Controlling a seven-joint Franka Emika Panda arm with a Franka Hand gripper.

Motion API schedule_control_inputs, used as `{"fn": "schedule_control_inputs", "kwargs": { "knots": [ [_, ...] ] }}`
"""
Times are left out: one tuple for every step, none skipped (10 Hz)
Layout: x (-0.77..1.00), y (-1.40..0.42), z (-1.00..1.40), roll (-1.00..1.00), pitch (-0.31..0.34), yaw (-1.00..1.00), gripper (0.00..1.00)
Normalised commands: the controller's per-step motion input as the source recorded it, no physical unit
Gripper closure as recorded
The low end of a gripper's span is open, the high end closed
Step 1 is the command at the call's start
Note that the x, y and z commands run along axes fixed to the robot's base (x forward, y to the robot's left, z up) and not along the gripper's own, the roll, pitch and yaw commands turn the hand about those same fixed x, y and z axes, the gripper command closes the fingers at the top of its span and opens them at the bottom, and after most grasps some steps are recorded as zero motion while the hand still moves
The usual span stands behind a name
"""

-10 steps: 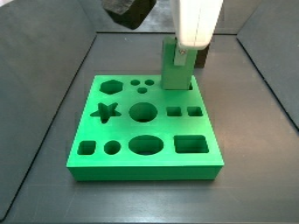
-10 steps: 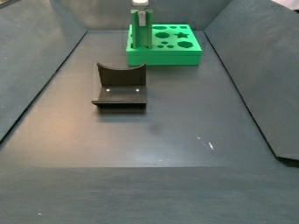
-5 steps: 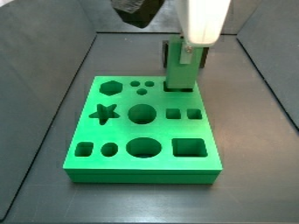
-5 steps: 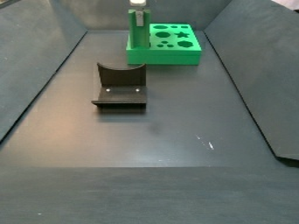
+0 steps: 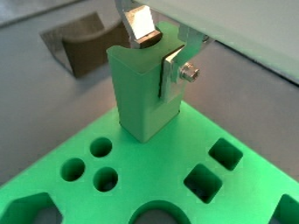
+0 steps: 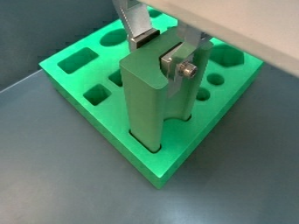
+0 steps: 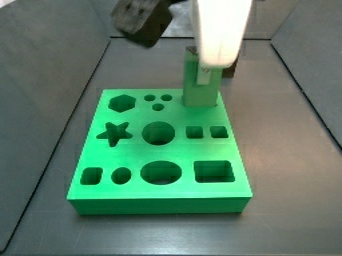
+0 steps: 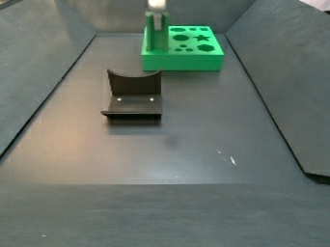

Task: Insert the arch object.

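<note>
While I am looking down a wrist view, my gripper (image 5: 159, 51) is pinching the arch (image 5: 140, 96), which is showing here as a tall green block standing upright, with one silver finger (image 5: 140, 26) pressing on one flank and the other finger bearing on the opposite flank beside a screw; its lower end is meeting a corner of the green board (image 5: 158, 164), near three small round holes, and I cannot tell whether it is sitting in a hole or only on the surface, while the dark fixture (image 5: 73, 48) is lying on the grey floor beyond. Seen in a wrist view from another angle, the gripper (image 6: 163, 52) is clamping the same arch (image 6: 152, 105) near its top, and the block is standing at the board's (image 6: 105, 131) edge, with the rim of its matching hole showing around its lower end. Turning to a side view, the gripper (image 7: 205, 62) is hanging under the white arm over the board's (image 7: 160, 205) far right corner, the arch (image 7: 201, 88) is pointing straight down, and its notch is not showing. Across the floor in a side view, the gripper (image 8: 156, 17) and arch (image 8: 152, 43) are standing at the near left corner of the distant board (image 8: 194, 64), well apart from the fixture (image 8: 131, 95).
</note>
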Motion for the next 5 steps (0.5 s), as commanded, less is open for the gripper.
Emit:
{"fn": "schedule_control_inputs", "kwargs": {
  "knots": [
    [0.15, 0.03, -0.65, 0.01, -0.011, 0.00, 1.00],
    [0.11, 0.01, -1.00, 0.02, -0.100, 0.00, 1.00],
    [0.08, 0.00, -0.92, 0.06, -0.109, 0.00, 1.00],
    [0.00, 0.00, -0.13, -0.08, -0.074, 0.00, 1.00],
    [0.00, 0.00, 0.00, 0.00, 0.000, 0.00, 1.00]
  ]
}}
